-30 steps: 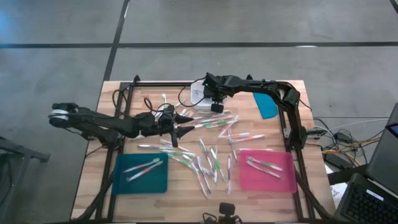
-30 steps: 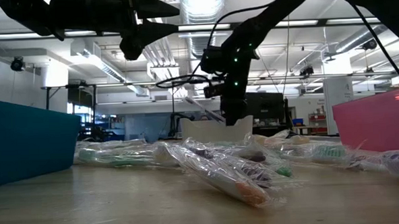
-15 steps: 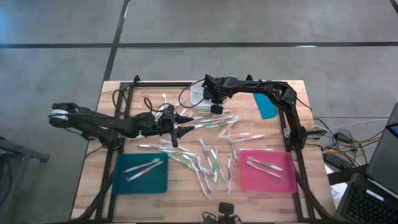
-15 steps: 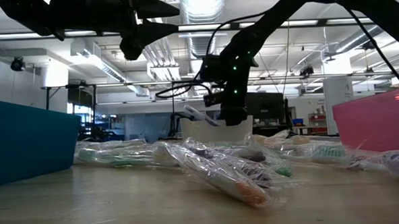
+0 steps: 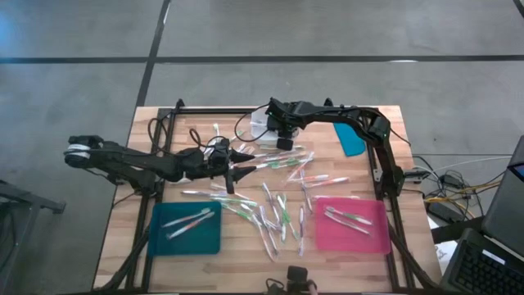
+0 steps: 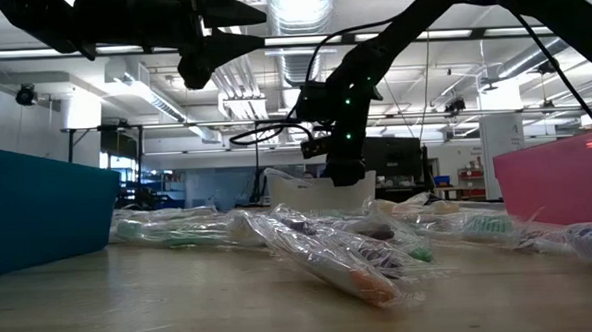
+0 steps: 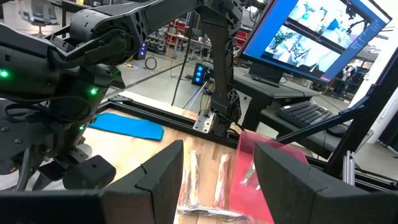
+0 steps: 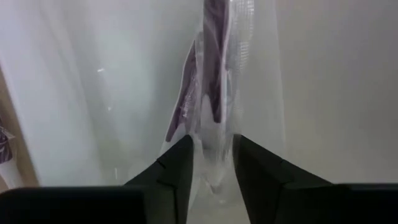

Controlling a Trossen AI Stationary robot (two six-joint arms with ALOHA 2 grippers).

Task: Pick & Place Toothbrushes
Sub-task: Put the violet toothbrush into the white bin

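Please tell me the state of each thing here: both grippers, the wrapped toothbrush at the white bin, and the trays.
Right gripper: over the white bin, jaws parted.
Wrapped toothbrush: between the right jaws, hanging into the bin.
Left gripper: open, empty, above the table.
Teal tray: holds toothbrushes.
Pink tray: holds toothbrushes.

Overhead, table-level, two wrist views

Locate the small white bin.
In the high view the small white bin sits at the table's far edge, directly under the right gripper, left of the blue cloth.
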